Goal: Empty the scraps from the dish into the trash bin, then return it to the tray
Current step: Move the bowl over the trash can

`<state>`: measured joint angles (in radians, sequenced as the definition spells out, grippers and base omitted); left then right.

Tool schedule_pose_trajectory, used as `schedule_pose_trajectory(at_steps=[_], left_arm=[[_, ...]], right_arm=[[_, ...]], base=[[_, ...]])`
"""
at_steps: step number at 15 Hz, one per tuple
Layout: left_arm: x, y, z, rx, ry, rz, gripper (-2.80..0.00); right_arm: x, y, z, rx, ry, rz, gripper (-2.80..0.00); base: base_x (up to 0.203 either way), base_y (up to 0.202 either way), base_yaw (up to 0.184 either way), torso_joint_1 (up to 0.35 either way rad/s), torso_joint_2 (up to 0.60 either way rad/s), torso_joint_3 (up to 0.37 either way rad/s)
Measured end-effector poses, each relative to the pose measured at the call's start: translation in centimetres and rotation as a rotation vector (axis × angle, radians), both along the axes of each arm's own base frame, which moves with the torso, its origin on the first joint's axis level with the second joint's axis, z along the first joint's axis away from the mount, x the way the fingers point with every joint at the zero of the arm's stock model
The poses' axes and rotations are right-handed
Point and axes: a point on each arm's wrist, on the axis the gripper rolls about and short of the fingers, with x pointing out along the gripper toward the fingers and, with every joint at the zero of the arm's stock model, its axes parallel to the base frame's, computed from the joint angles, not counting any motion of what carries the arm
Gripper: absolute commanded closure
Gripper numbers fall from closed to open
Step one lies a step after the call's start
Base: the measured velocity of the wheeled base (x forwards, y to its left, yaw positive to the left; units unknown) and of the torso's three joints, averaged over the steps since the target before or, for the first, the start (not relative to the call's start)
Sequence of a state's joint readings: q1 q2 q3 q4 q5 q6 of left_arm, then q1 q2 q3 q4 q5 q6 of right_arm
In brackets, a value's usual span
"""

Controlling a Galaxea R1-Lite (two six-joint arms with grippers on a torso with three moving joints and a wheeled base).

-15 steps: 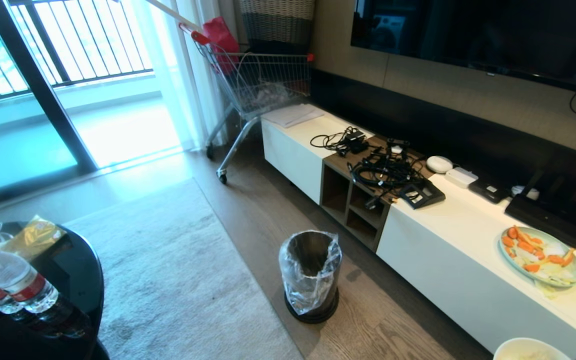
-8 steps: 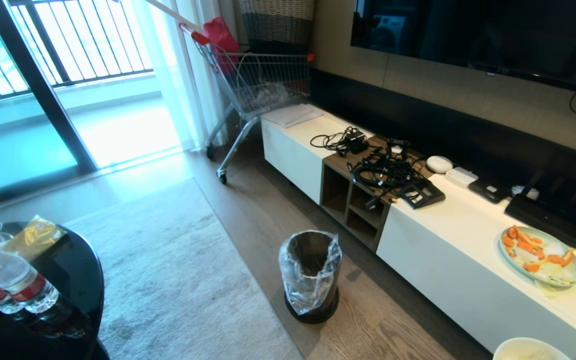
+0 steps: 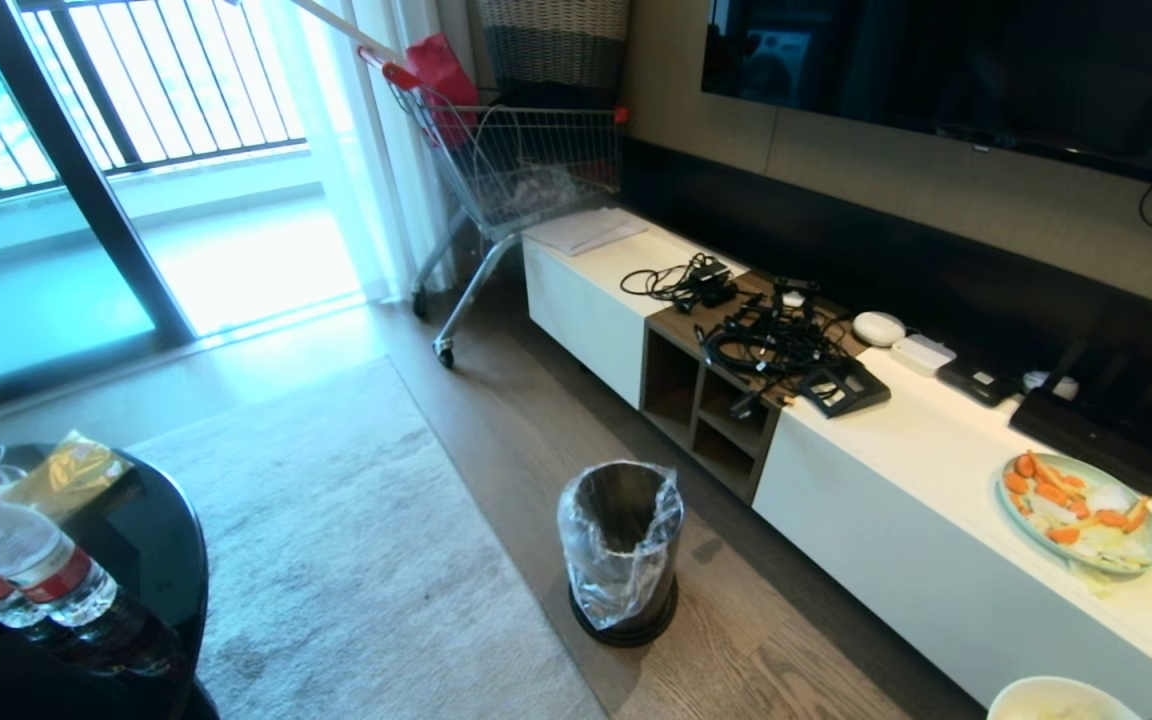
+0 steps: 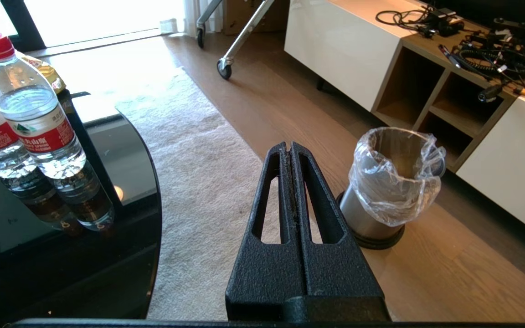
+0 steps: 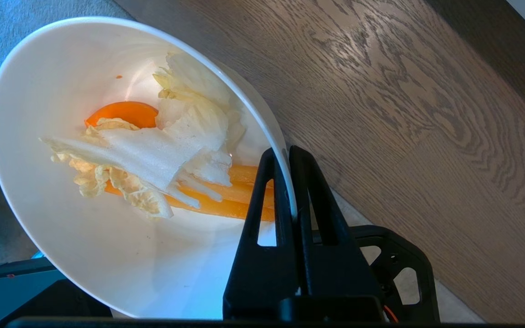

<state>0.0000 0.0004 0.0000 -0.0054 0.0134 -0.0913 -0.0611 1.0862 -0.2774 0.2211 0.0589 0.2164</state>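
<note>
Right wrist view shows our right gripper (image 5: 282,157) clenched on the rim of the dish (image 5: 62,246), with 1 finger inside the wall and 1 outside. The dish is held in the air above the wooden floor (image 5: 404,114) and a pale rug. The scraps (image 5: 162,168) are in the dish: pale cabbage leaves lying on orange pieces.

From the head view we see only the far edge of the dish (image 3: 1056,698) at the bottom right corner, just in front of the white TV cabinet (image 3: 896,500). The trash bin (image 3: 623,550) stands on the floor near the cabinet, upright, with its clear liner over the rim, well apart from the dish. A pale-blue plate (image 3: 1081,512) with orange slices lies on the cabinet top. We cannot see the tray in any view.

Our left gripper (image 4: 291,148) has its jaws pressed together and holds nothing; it hangs above the rug, beside a black glass table (image 4: 121,200) that carries 2 water bottles (image 4: 30,109).
</note>
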Motion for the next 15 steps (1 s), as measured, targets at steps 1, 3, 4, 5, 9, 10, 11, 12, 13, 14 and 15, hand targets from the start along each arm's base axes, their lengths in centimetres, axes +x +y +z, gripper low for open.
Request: schedule_pose_trajectory(at_steps=[1, 3, 4, 5, 9, 10, 11, 12, 13, 14, 15], left_arm=[[0.00, 0.00, 0.00, 0.000, 0.000, 0.000, 0.00], [0.00, 0.00, 0.00, 0.000, 0.000, 0.000, 0.00], [0.00, 0.00, 0.00, 0.000, 0.000, 0.000, 0.00], [0.00, 0.00, 0.00, 0.000, 0.000, 0.000, 0.00], [0.00, 0.00, 0.00, 0.001, 0.000, 0.000, 0.00], [0.00, 0.00, 0.00, 0.001, 0.000, 0.000, 0.00], [0.00, 0.00, 0.00, 0.002, 0.000, 0.000, 0.00], [0.00, 0.00, 0.00, 0.002, 0.000, 0.000, 0.00], [0.00, 0.00, 0.00, 0.001, 0.000, 0.000, 0.00], [0.00, 0.00, 0.00, 0.001, 0.000, 0.000, 0.00], [0.00, 0.00, 0.00, 0.002, 0.000, 0.000, 0.00]], right_arm=[[0.00, 0.00, 0.00, 0.000, 0.000, 0.000, 0.00], [0.01, 0.00, 0.01, 0.000, -0.001, 0.000, 0.00], [0.02, 0.00, 0.02, 0.000, -0.002, 0.000, 0.00], [0.03, 0.00, 0.03, 0.000, -0.002, 0.001, 0.00], [-0.02, 0.00, -0.14, -0.005, 0.007, 0.009, 0.00], [-0.05, 0.00, -0.23, -0.011, 0.012, 0.020, 0.00], [-0.05, 0.00, -0.27, -0.012, 0.014, 0.023, 0.00], [-0.04, 0.00, -0.29, -0.012, 0.016, 0.024, 0.00], [-0.03, 0.00, -0.30, -0.012, 0.016, 0.024, 0.00], [-0.02, 0.00, -0.31, -0.012, 0.017, 0.024, 0.00], [-0.01, -0.01, -0.31, -0.012, 0.017, 0.024, 0.00]], base=[[0.000, 0.000, 0.000, 0.000, 0.00, 0.000], [0.000, 0.000, 0.000, 0.000, 0.00, 0.000], [0.000, 0.000, 0.000, 0.000, 0.00, 0.000], [0.000, 0.000, 0.000, 0.000, 0.00, 0.000], [0.000, 0.000, 0.000, 0.002, 0.00, -0.095], [0.000, 0.000, 0.000, 0.007, 0.00, -0.185], [0.000, 0.000, 0.000, 0.000, 0.00, -0.184], [0.000, 0.000, 0.000, 0.001, 0.00, -0.191], [0.000, 0.000, 0.000, 0.002, 0.00, -0.198], [0.000, 0.000, 0.000, 0.009, 0.01, -0.194], [0.000, 0.000, 0.000, 0.002, 0.00, -0.204]])
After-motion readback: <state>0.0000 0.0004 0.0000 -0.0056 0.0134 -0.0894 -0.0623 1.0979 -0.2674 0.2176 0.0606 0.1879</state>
